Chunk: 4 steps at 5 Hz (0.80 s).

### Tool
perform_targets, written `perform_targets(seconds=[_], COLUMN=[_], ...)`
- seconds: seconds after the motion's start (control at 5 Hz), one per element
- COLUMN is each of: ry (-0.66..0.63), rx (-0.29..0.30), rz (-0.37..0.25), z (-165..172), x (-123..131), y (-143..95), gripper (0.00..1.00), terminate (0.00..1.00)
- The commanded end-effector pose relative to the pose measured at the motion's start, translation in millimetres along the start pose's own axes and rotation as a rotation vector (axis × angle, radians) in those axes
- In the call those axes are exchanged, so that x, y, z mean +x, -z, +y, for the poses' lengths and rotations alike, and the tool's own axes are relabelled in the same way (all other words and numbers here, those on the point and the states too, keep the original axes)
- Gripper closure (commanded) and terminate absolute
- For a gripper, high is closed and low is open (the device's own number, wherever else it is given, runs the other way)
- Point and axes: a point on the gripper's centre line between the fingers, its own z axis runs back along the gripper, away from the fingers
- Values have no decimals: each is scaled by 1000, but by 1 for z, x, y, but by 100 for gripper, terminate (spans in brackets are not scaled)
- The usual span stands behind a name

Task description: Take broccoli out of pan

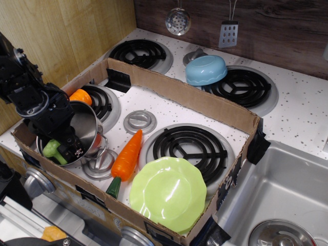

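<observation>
Gripper (64, 149) inside pan (87, 123), closed on broccoli (52, 149).

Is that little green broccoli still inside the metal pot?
Inside. The broccoli sits within the pan rim, beside the gripper.

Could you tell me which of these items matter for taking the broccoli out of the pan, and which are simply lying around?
Needed: broccoli, pan, gripper.
Lying about: carrot, green plate, blue bowl, silver disc.
</observation>
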Motion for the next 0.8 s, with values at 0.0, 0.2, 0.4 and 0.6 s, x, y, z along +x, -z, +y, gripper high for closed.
perform_targets(seconds=[0.0,0.2,0.4,0.6], ry=[30,56,83,112], rx=[30,45,66,117], rz=[2,5,29,52], z=[-2,-2,-10,-19], x=[0,9,28,48], y=[-11,-22,-48,-76], gripper=[100,100,100,100], terminate=[0,0,0,0])
